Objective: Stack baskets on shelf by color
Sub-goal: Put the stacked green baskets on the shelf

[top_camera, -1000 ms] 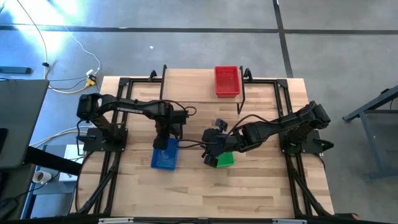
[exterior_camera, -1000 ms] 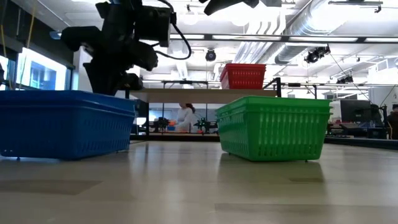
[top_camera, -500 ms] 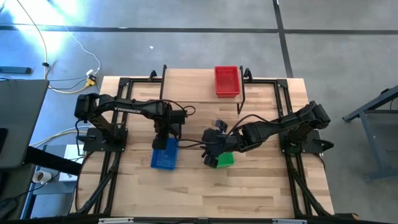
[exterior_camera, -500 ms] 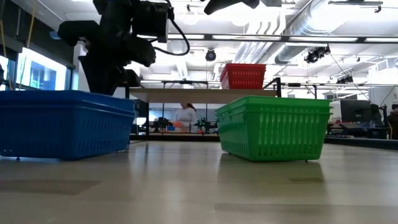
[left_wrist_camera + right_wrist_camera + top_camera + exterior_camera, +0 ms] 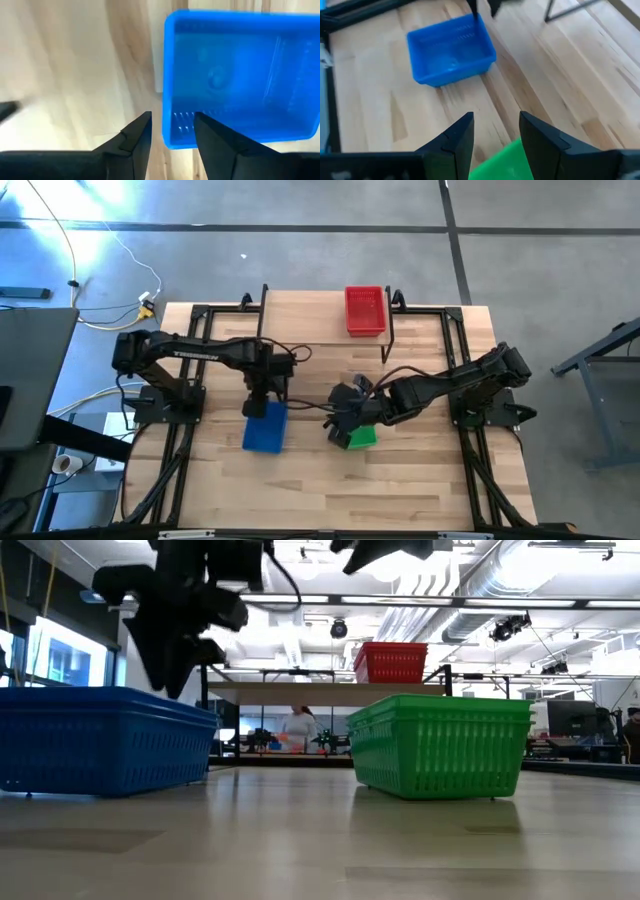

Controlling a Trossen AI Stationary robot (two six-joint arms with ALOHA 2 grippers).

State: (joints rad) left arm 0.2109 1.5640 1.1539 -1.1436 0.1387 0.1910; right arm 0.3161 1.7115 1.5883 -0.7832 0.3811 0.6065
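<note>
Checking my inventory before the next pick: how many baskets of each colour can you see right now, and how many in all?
Red basket, on the shelf: 1
Blue basket, on the table: 1
Green basket, on the table: 1
Total: 3 baskets in view

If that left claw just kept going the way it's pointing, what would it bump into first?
Probably the near wall of the blue basket. The left gripper points down at it with its fingers apart, one on each side of that wall, though how high above it is unclear.
</note>
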